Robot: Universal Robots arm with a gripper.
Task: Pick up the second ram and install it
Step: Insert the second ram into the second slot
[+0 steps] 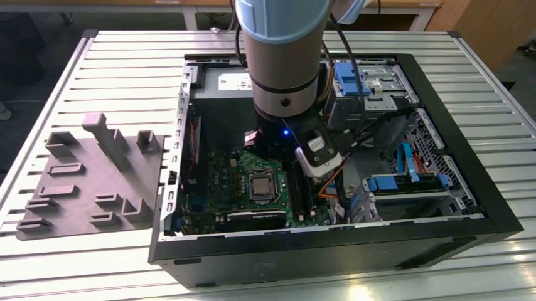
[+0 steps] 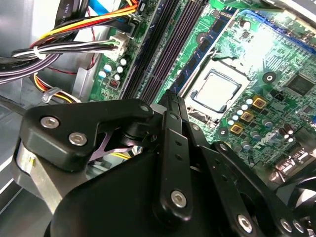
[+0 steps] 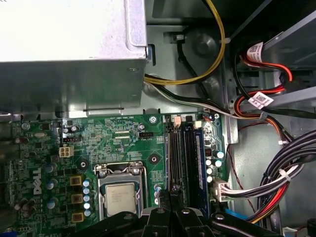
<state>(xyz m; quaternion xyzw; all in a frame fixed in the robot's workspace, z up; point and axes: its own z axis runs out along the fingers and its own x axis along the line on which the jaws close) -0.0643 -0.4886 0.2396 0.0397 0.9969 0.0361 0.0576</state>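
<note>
1 claw hangs clenched over the memory slots, anything pinched being hidden.

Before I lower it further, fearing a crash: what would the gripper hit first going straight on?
Probably the long black memory slots on the green board, just beside the processor. The gripper points down at them. How much gap remains is unclear.

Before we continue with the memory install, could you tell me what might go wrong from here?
The gripper hangs low over the memory slots; a slight misalignment could hit a slot edge. The cable bundle lies beside the slots and might snag the arm. The bare processor sits close by and could be struck.
</note>
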